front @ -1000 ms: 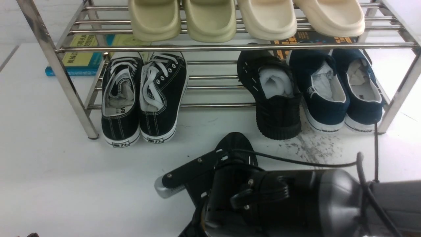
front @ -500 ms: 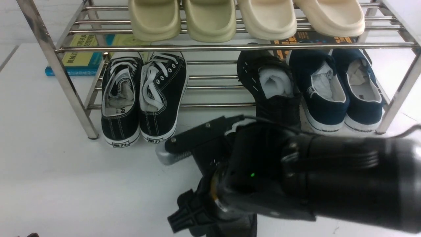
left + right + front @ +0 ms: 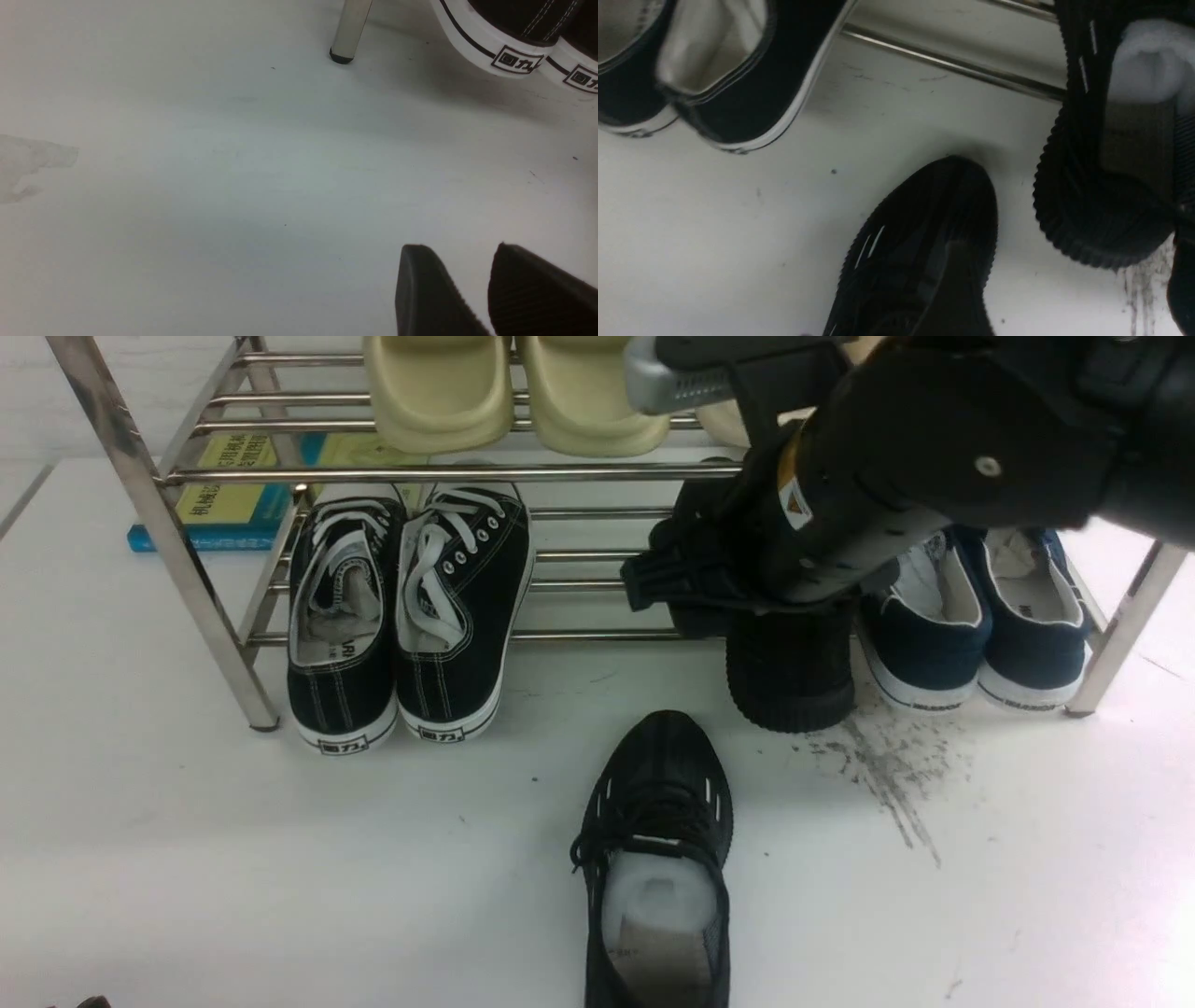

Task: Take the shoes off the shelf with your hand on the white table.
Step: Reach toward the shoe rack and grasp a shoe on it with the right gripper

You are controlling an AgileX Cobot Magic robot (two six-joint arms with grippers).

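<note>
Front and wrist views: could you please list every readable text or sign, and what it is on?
"回力": heel patches of the canvas sneakers.
"ARI", cut off: their left insole.
Warning triangle: yellow sticker, right arm.
Too blurred: yellow book, heel print of the navy slip-ons.

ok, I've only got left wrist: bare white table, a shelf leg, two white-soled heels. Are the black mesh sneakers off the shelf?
Observer: One is. A black mesh sneaker lies on the white table in front of the shelf, toe toward it.
Operator: And its mate?
Observer: The second sneaker sits on the lower tier beside the navy slip-ons, heel poking past the front bar.
Operator: Right end effector?
Observer: The right end effector hovers just over that second sneaker, open and empty.
</note>
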